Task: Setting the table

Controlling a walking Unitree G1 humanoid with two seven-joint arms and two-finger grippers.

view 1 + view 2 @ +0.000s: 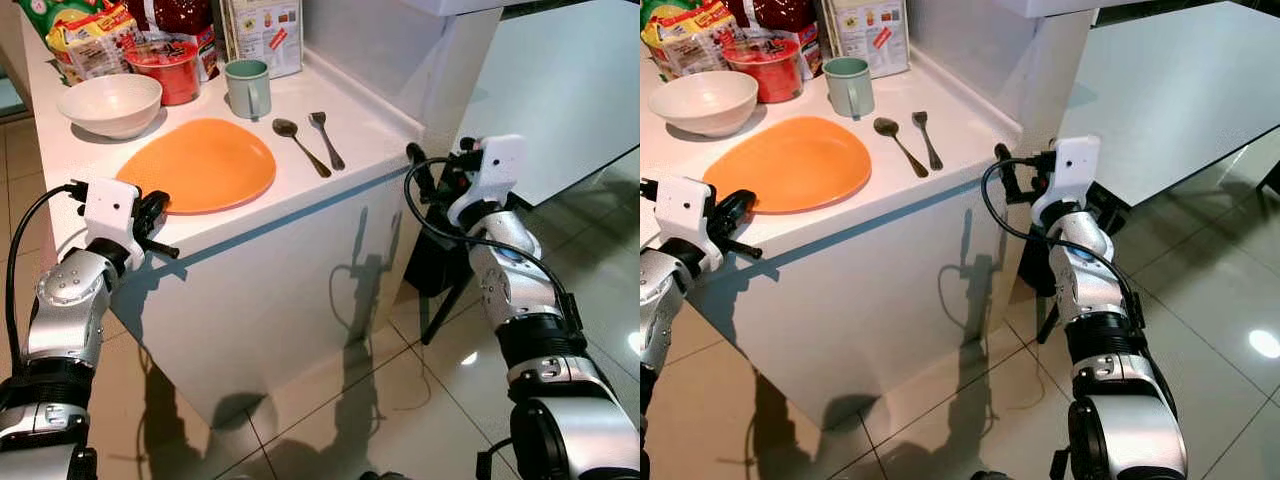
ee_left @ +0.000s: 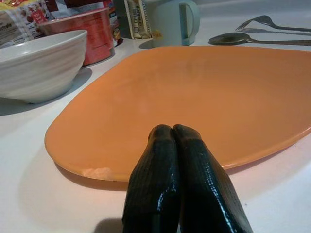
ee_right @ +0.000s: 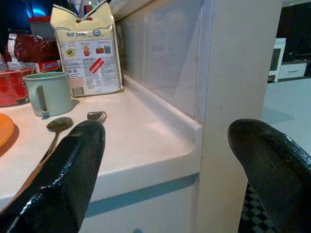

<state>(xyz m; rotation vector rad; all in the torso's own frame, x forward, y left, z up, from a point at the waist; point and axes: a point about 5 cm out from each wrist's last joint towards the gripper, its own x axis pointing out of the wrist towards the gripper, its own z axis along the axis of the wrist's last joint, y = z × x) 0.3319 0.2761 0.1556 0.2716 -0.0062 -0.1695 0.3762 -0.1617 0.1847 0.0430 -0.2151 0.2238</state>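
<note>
Two black fingers of the left gripper are pressed together, empty, at the near rim of the flat orange plate on the white counter. Beyond the counter's corner, the right gripper gapes wide, near the metal spoon and fork.

bright indoor light; glare on floor tiles; sharp arm shadows on counter front; no blur

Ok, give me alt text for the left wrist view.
The left pincer, its two black fingers pressed together, points at the near rim of a flat orange plate on a white counter. Behind the plate stand a white ribbed bowl, a red tub, a pale green mug and a metal spoon.
</note>
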